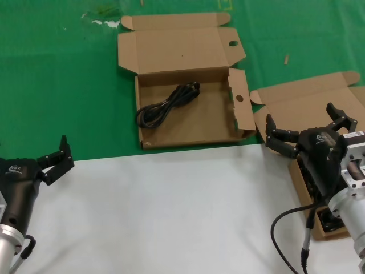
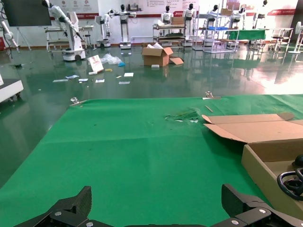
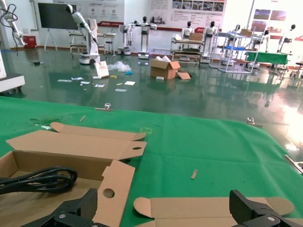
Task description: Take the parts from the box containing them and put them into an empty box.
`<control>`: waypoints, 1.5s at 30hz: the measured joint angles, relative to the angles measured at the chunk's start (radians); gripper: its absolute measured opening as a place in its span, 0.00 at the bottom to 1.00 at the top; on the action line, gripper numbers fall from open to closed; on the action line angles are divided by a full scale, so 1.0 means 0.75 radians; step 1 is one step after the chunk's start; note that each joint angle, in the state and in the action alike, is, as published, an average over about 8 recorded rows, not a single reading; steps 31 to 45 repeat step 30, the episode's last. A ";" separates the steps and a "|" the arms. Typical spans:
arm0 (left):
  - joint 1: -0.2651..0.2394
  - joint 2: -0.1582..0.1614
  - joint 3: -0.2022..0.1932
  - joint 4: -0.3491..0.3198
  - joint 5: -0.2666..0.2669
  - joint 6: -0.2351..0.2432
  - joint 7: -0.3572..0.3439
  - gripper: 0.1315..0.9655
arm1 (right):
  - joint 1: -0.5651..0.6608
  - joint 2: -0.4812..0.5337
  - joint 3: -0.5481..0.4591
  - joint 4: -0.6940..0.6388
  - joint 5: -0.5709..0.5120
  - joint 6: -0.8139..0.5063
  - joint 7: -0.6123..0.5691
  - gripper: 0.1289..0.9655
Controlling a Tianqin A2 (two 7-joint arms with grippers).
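Head camera overhead facing down, low wrist cameras facing outward, sharing holed carton point(image 1: 188, 114)

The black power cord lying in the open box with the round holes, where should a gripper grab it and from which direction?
Probably from straight above. The power cord lies in the shallow holed box with its left end up on the left wall's rim, a long loop bundle running diagonally. Pinch across its narrow middle, where the strands lie close together, fingers straddling the bundle. The box walls block any sideways approach.

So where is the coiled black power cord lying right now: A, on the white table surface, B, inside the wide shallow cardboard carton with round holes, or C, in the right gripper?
B: the coiled black power cord lies inside the wide shallow cardboard carton, clear of both grippers.
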 joint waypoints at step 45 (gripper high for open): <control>0.000 0.000 0.000 0.000 0.000 0.000 0.000 1.00 | 0.000 0.000 0.000 0.000 0.000 0.000 0.000 1.00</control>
